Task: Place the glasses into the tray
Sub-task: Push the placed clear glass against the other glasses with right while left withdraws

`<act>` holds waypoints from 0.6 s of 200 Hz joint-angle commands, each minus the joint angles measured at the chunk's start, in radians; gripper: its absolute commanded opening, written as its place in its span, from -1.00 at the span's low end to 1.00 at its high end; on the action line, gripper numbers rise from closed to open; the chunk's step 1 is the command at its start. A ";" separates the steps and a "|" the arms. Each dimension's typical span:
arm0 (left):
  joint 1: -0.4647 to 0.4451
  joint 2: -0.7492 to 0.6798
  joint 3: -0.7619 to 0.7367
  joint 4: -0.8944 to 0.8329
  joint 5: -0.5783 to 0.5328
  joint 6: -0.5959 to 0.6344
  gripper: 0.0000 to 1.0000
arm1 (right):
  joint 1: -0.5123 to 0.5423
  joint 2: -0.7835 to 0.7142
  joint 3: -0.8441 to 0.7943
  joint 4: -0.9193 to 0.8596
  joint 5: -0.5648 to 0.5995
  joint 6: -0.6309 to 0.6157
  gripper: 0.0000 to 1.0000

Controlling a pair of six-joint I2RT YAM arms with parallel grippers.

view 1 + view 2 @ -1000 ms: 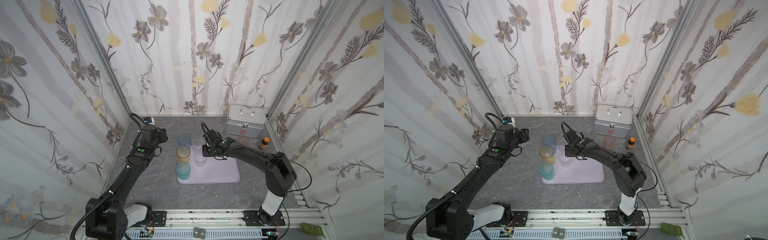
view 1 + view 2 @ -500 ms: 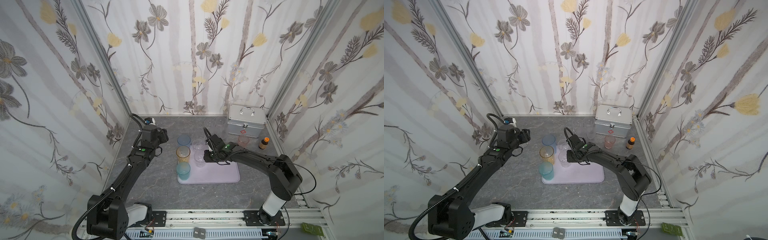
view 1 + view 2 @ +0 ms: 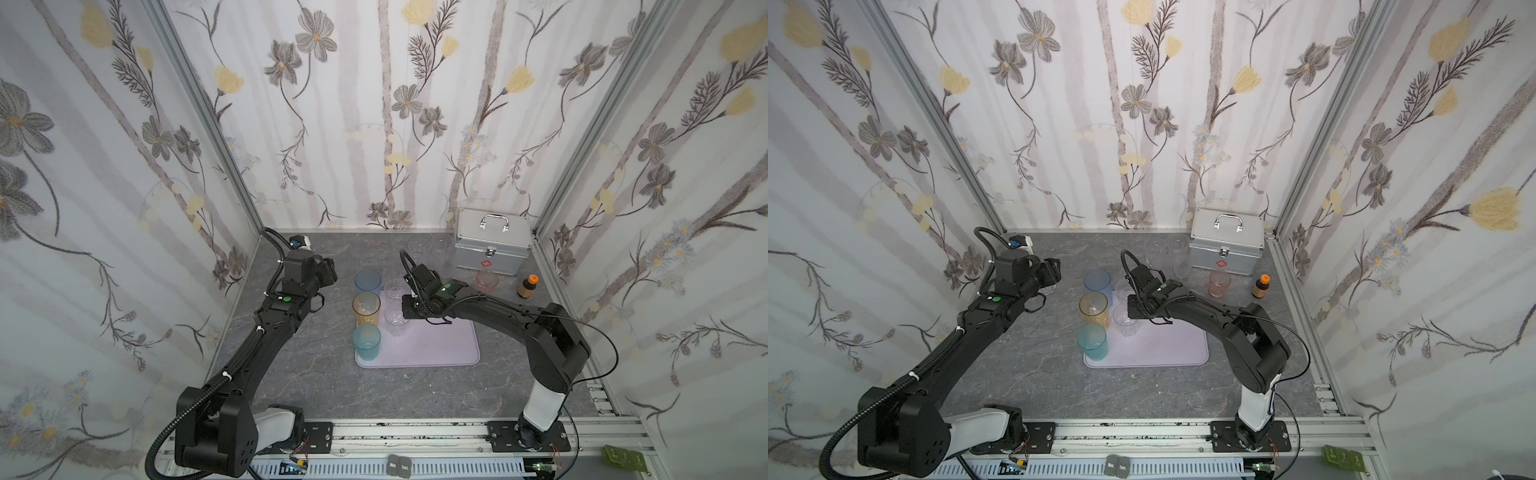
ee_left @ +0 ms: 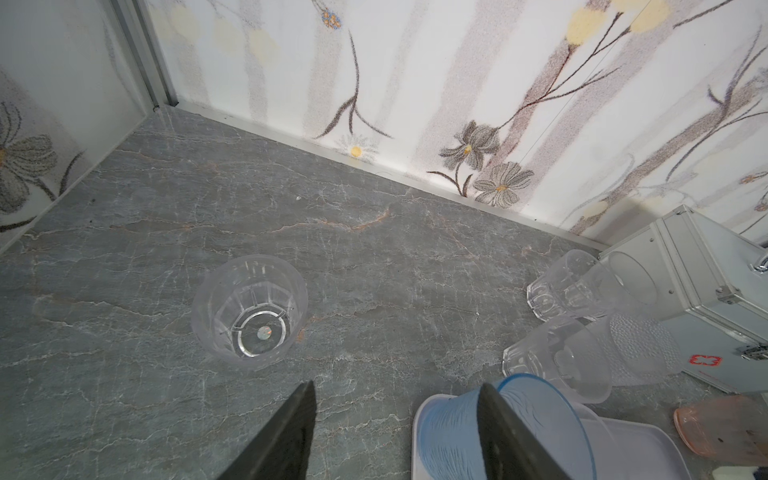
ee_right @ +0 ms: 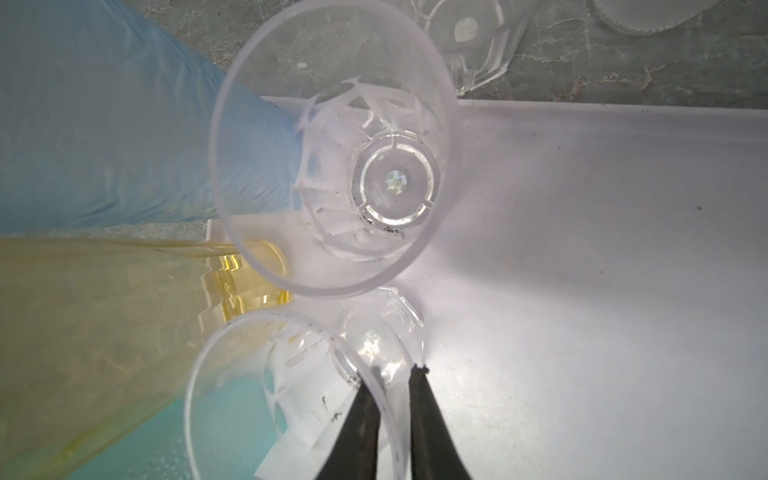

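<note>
Lilac tray (image 3: 440, 345) flat on the grey bench (image 3: 316, 382). Along its left edge a row of tall tumblers: blue tumbler (image 3: 368, 280), amber tumbler (image 3: 366, 307), teal tumbler (image 3: 367, 340). Just beside them, rear faceted tumbler (image 3: 395, 289) and front faceted tumbler (image 3: 395, 320).

Off the tray, toward the back wall: pink glass (image 3: 487, 280), clear glasses (image 3: 440, 249) crowded against the silver metal case (image 3: 492, 245), brown bottle (image 3: 528, 286) right of the pink glass.

Right gripper (image 5: 392, 374) low over the tray, fingers (image 5: 361, 419) nearly together, pinching the wall of the front faceted tumbler, one inside the rim, one outside.

Left gripper (image 4: 397, 386) over bare bench, fingers (image 4: 286, 432) wide apart, holding nothing. Lone clear tumbler (image 4: 249, 309) just ahead, untouched.
</note>
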State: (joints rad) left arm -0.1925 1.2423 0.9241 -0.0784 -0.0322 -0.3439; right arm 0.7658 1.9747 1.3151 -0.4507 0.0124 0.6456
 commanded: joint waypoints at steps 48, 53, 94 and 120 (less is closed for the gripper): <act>0.007 0.000 -0.004 0.032 0.003 -0.012 0.29 | 0.004 0.018 0.034 0.008 0.034 0.023 -0.69; 0.007 0.000 -0.004 0.034 0.002 -0.012 0.29 | 0.004 0.018 0.035 0.006 0.032 0.020 -0.69; 0.008 0.005 -0.005 0.032 0.000 -0.014 0.30 | 0.013 0.005 0.007 0.005 0.019 0.023 -0.58; 0.010 0.005 -0.005 0.031 -0.020 -0.004 0.33 | 0.017 -0.010 -0.005 0.016 -0.014 0.024 -0.50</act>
State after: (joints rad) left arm -0.1852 1.2461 0.9218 -0.0780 -0.0307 -0.3473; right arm 0.7795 1.9831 1.3148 -0.4549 0.0257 0.6556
